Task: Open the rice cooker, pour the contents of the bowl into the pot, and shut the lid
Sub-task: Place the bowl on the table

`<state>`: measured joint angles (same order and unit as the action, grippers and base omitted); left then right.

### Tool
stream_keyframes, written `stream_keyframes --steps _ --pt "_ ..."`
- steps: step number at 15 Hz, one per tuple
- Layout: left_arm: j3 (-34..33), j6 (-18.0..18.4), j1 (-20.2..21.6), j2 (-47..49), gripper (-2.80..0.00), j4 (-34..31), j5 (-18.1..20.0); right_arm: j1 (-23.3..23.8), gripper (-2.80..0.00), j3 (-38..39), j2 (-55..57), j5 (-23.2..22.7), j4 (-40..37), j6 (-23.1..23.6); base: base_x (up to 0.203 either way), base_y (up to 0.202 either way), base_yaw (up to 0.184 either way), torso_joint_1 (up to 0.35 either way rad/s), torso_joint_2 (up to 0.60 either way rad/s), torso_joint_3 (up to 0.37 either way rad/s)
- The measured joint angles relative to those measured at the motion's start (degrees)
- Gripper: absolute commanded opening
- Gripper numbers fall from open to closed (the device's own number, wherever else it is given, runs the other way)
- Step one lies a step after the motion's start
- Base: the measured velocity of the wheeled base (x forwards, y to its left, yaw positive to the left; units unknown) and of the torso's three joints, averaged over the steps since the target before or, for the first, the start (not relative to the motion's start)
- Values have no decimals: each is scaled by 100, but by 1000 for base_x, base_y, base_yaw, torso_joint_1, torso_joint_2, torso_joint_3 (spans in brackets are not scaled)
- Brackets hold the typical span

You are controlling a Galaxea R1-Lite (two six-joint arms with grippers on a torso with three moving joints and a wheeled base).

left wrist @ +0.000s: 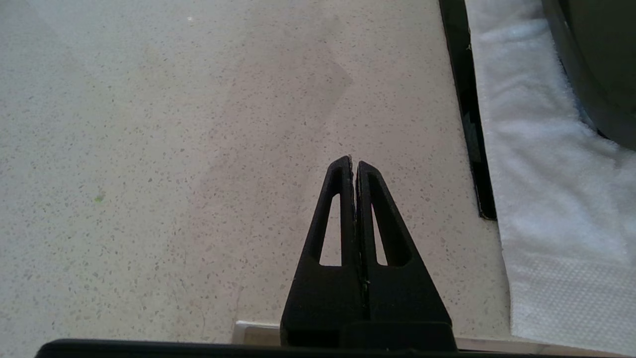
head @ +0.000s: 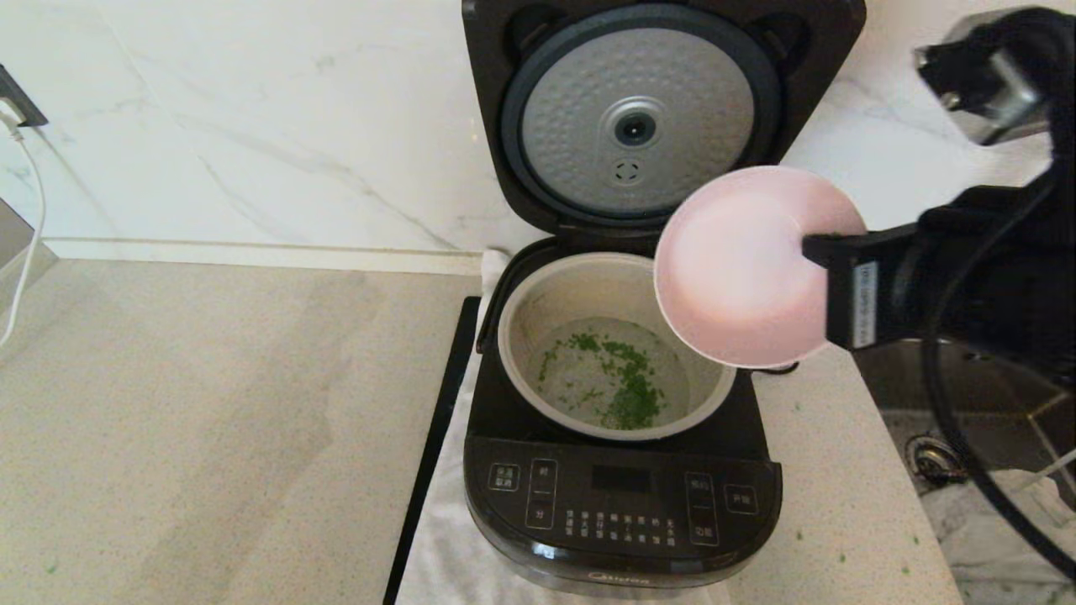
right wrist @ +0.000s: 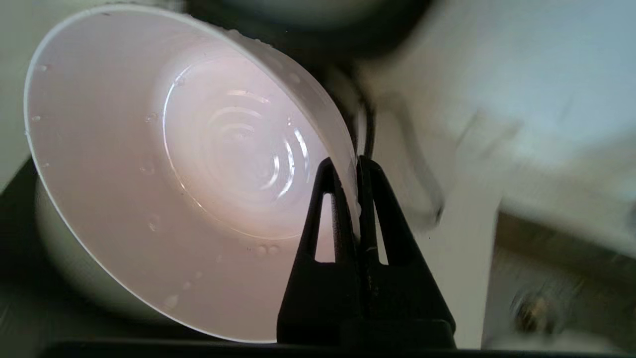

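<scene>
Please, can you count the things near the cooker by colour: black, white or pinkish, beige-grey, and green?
Black: 2, the rice cooker and its open lid
White or pinkish: 2, the bowl, the towel
Beige-grey: 1, the pot
Green: 1, the green bits in the pot
Total: 6

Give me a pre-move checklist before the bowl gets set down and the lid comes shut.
1. Bowl emptied: ok, only droplets cling inside.
2. Green bits in the pot: ok, they float in the liquid there; a few specks lie on the counter.
3. Right claw grip: ok, shut on the bowl's rim, bowl tipped above the pot's right edge.
4. Lid state: not ok for finishing, it stands fully open.
5. Lid's closing path: not ok, the bowl and right arm sit in front of it.
6. Left claw: ok, shut and empty over the counter, left of the rice cooker.
</scene>
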<state>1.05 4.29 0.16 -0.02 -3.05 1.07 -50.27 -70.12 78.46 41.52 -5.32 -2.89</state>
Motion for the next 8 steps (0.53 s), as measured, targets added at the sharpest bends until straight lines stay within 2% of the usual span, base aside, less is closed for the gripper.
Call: stream_keyframes --steps 3,5,8 --pt "0 0 0 0 -280 -1 -2 793 -280 -145 -598 -944 -1645 -941 0 0 0 0 0 0" --pt "0 0 0 0 -280 1 -4 1612 -280 -138 -859 -1580 -2266 -1208 0 0 0 0 0 0" --pt "0 0 -2 0 -280 1 -2 2979 -280 90 -1096 -2718 -2810 -1325 0 0 0 0 0 0"
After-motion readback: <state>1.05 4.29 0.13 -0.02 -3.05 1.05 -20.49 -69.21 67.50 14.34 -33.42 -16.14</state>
